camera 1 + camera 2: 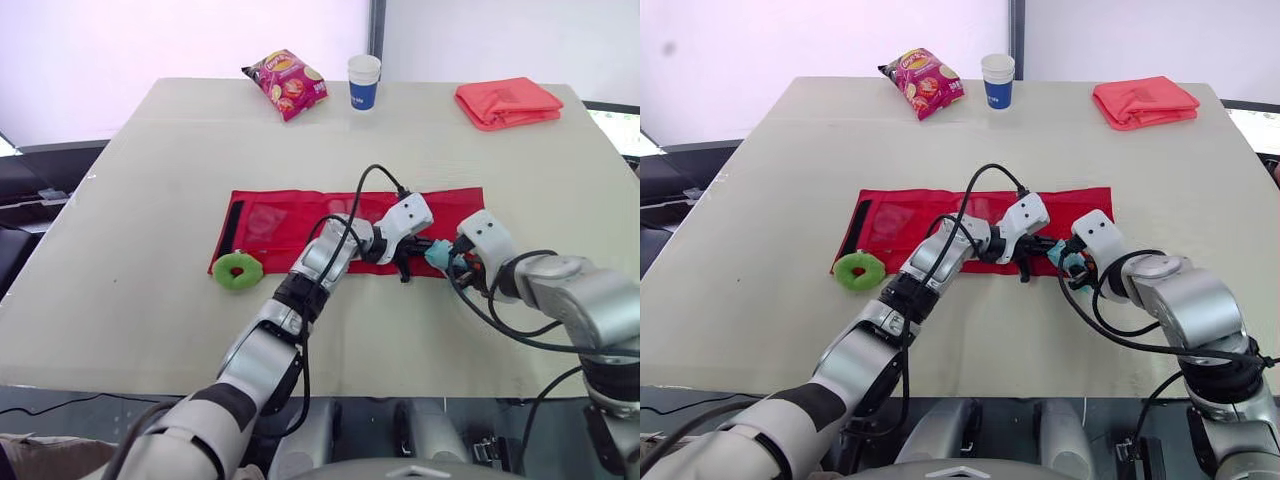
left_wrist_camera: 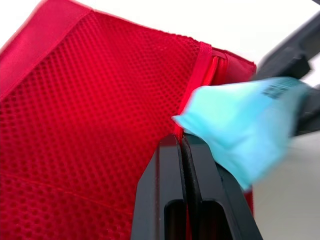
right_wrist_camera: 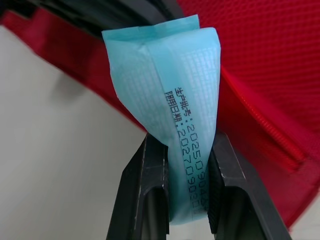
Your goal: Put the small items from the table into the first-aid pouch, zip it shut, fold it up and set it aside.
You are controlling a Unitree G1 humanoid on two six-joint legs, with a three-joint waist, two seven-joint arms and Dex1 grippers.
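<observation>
The red first-aid pouch (image 1: pixel 290 222) lies unfolded flat across the middle of the table, mesh side up. My left gripper (image 1: pixel 405 262) is at its near edge, shut on the pouch's edge (image 2: pixel 181 134) by the zipper. My right gripper (image 1: pixel 443 256) is just right of it, shut on a light blue sachet (image 3: pixel 172 115) whose tip touches the pouch opening, right beside the left fingers. A green ring (image 1: pixel 238 270) lies on the table at the pouch's near left corner. A black strip (image 1: pixel 232 226) runs along the pouch's left end.
At the table's far side lie a crisp packet (image 1: pixel 287 83), a paper cup (image 1: pixel 364 81) and a folded red cloth (image 1: pixel 507 102). The table's near edge (image 1: pixel 200 385) is close below my arms.
</observation>
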